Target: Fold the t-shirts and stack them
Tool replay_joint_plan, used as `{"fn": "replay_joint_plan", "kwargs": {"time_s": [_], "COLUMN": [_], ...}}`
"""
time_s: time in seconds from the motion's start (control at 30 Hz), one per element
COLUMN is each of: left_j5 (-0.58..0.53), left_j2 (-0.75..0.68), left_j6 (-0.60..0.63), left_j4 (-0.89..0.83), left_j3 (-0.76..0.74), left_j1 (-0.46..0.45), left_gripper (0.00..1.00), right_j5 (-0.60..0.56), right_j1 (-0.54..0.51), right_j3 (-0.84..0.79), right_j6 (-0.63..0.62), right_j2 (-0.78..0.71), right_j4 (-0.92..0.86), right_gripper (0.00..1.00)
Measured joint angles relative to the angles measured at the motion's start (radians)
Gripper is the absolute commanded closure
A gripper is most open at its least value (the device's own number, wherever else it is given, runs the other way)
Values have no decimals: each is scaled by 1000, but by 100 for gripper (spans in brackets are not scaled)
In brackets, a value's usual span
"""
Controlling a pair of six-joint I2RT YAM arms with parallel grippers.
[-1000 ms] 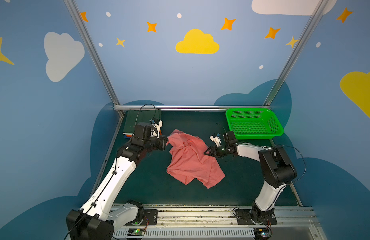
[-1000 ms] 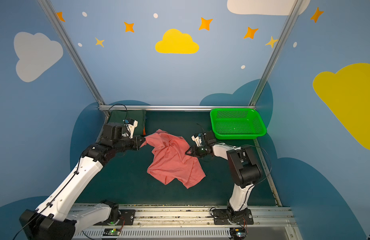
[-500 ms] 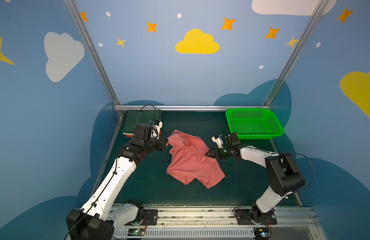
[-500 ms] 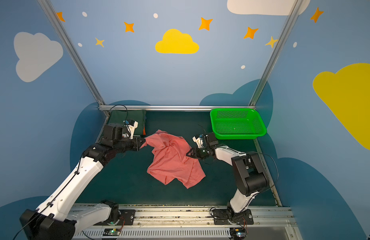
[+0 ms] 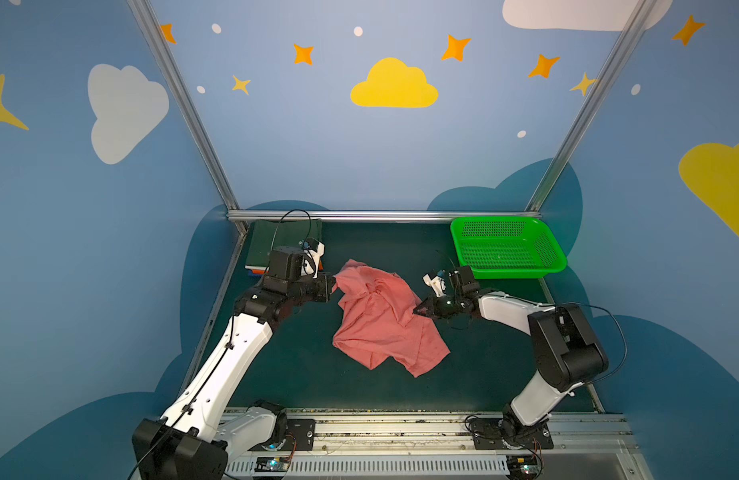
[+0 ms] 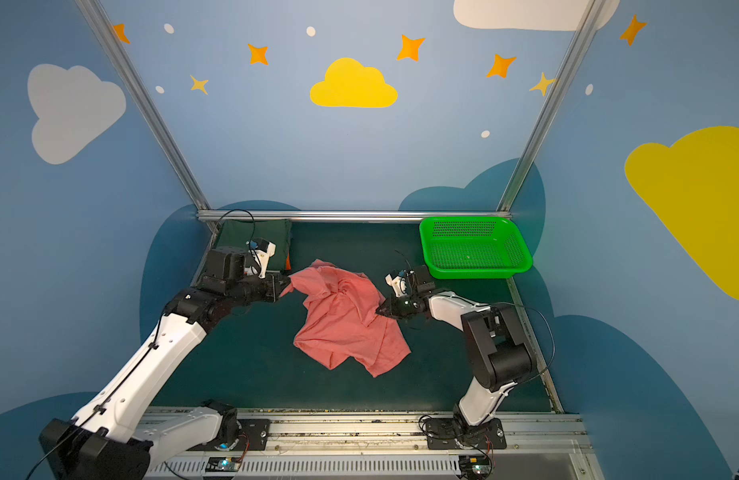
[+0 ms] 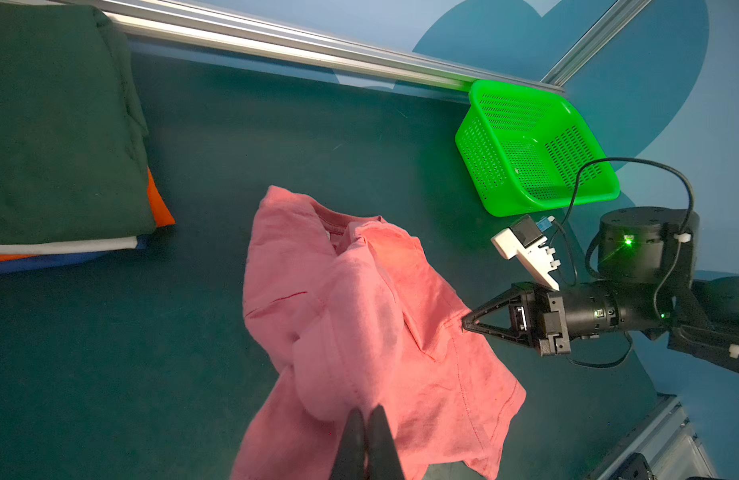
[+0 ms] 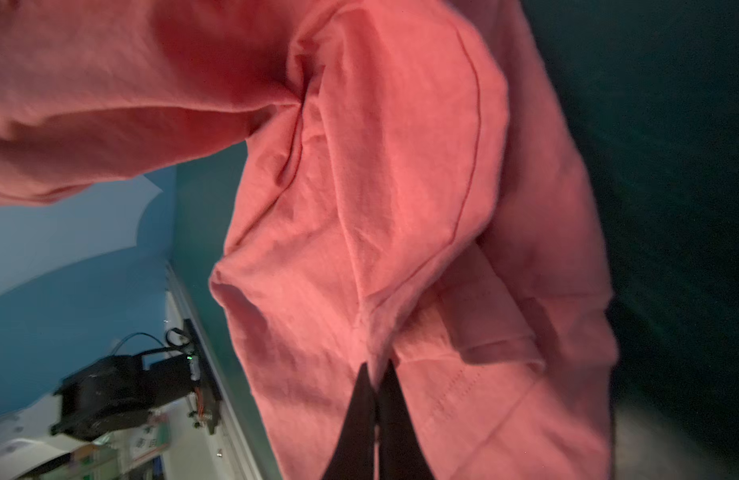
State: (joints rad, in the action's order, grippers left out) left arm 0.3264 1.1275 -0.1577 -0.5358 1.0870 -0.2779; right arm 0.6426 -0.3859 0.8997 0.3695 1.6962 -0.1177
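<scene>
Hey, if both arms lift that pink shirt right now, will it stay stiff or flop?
Likely floppy: the pink shirt lies in soft crumpled folds, so it should sag between the left end effector and the right end effector, both pinched shut on its edges. Probably light, since the cloth looks thin.

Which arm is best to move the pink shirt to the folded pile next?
Probably the left. The left gripper pinches the salmon-pink t-shirt just beside the folded stack; the right gripper grips its far side, near the green basket.
</scene>
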Motion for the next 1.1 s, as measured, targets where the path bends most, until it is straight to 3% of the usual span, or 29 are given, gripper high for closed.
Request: {"fn": "replay_joint_plan", "kwargs": {"time_s": [0.2, 0.43, 0.6, 0.8, 0.97, 1.03, 1.1], "left_j5": [-3, 43, 68, 68, 71, 69, 60], "left_j2": [0, 7, 96, 327, 528, 555, 550], "left_j6": [0, -9, -15, -32, -50, -50, -60], "left_j4": [-4, -15, -15, -28, -80, -86, -93], "left_j3": [3, 18, 23, 26, 95, 116, 126], "left_j1": [0, -20, -141, -323, -438, -465, -475], "left_gripper": [95, 95, 95, 92, 71, 50, 42], "right_j5": [-73, -194, -216, -220, -232, -235, -237], "right_j1": [3, 12, 18, 18, 19, 22, 25], "right_j3": [40, 140, 140, 72, 47, 45, 42], "right_j6": [-35, -94, -104, -90, -86, -86, -85], "right_j2": [-59, -268, -336, -360, -388, -394, -399], "right_j4": [-119, -261, -309, -332, -352, -353, -355], "right_gripper": [100, 100, 100, 100, 100, 100, 100]}}
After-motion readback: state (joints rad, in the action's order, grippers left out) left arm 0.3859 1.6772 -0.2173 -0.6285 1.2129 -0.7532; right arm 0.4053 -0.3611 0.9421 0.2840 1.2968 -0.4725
